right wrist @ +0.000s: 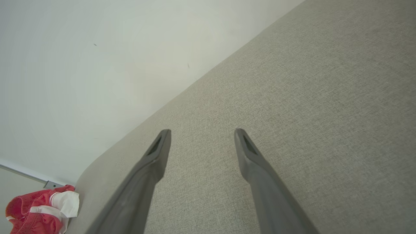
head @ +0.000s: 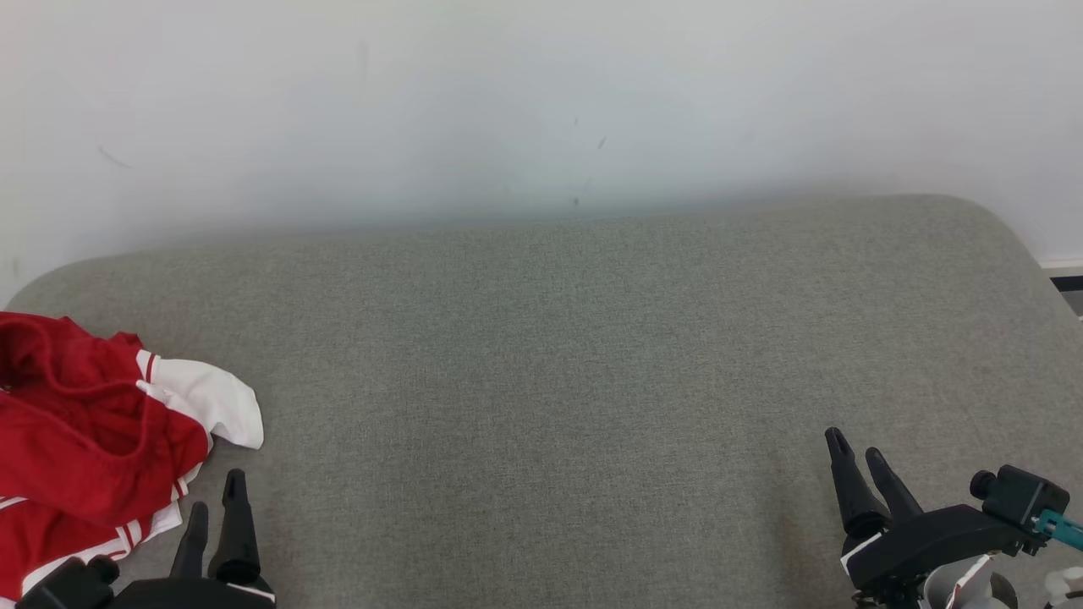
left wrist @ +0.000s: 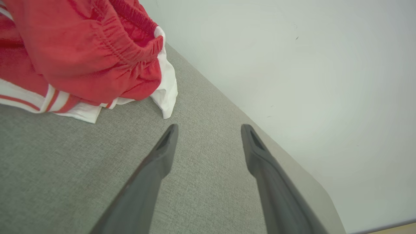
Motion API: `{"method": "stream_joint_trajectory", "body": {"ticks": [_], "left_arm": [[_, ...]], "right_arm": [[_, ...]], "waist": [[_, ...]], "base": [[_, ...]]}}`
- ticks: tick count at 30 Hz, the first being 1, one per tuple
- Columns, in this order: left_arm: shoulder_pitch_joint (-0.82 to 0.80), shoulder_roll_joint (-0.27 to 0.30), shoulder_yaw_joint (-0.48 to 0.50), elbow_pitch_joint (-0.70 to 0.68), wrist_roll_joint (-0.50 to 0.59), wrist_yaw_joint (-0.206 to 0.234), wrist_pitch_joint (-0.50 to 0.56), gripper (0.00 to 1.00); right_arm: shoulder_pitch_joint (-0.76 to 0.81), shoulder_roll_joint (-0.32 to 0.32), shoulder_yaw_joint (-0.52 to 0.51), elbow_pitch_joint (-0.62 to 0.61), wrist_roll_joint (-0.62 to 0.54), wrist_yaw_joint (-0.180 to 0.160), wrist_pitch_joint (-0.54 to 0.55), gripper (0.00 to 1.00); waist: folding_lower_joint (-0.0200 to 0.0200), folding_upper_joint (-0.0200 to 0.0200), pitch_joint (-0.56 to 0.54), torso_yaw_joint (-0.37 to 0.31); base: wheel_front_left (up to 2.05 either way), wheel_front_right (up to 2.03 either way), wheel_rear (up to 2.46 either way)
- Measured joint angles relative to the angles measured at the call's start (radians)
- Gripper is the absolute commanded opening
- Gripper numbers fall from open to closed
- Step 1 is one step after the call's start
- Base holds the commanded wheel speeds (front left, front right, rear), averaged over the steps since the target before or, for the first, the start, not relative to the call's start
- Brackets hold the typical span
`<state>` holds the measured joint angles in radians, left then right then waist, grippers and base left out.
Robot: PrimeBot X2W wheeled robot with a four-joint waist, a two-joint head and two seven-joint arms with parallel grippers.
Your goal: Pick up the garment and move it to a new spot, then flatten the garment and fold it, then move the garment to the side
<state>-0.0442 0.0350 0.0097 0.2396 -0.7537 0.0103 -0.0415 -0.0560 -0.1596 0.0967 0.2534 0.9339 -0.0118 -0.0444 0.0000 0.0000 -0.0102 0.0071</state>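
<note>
The garment (head: 93,431) is a red piece with white panels and red-and-white stripes, lying crumpled at the left edge of the grey cushioned surface (head: 558,364). Its elastic waistband shows in the left wrist view (left wrist: 97,48), and it appears small and far off in the right wrist view (right wrist: 39,211). My left gripper (head: 213,495) stands open just right of the garment's near corner, touching nothing. My right gripper (head: 854,448) is open at the lower right, far from the garment, with nothing between its fingers.
A pale wall (head: 541,110) rises behind the surface's far edge. The surface has rounded corners at the far left and far right. A strip of dark floor (head: 1070,292) shows past the right corner.
</note>
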Motion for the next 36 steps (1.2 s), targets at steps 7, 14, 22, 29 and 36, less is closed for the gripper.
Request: {"method": "stream_joint_trajectory", "body": {"ticks": [7,14,22,29,36], "left_arm": [[0.003,0.0,-0.019,-0.026,0.136,0.017,0.008,1.0],[0.021,0.0,-0.023,-0.055,0.271,0.034,0.025,1.0],[0.02,0.001,-0.039,-0.087,0.415,0.053,0.042,1.0],[0.021,0.001,-0.056,-0.112,0.538,0.071,0.066,1.0],[0.021,0.002,-0.06,-0.145,0.651,0.088,0.081,1.0]], "right_arm": [[0.0,-0.01,0.018,-0.009,-0.103,-0.017,0.0,1.0],[-0.001,-0.02,0.032,-0.035,-0.206,-0.034,0.001,1.0],[-0.018,-0.033,0.044,-0.062,-0.322,-0.053,0.002,1.0],[-0.018,-0.049,0.055,-0.079,-0.417,-0.07,0.011,1.0],[-0.018,-0.062,0.048,-0.103,-0.511,-0.087,0.013,1.0]], "waist": [[0.0,0.0,-0.003,0.0],[0.0,0.0,-0.005,0.003],[0.0,0.0,-0.005,0.01],[0.0,0.0,-0.003,0.015],[0.0,0.0,-0.001,0.017]], "base": [[0.0,0.0,0.0],[0.0,0.0,0.0],[0.0,0.0,0.0],[0.0,0.0,0.0],[0.0,0.0,0.0]]}}
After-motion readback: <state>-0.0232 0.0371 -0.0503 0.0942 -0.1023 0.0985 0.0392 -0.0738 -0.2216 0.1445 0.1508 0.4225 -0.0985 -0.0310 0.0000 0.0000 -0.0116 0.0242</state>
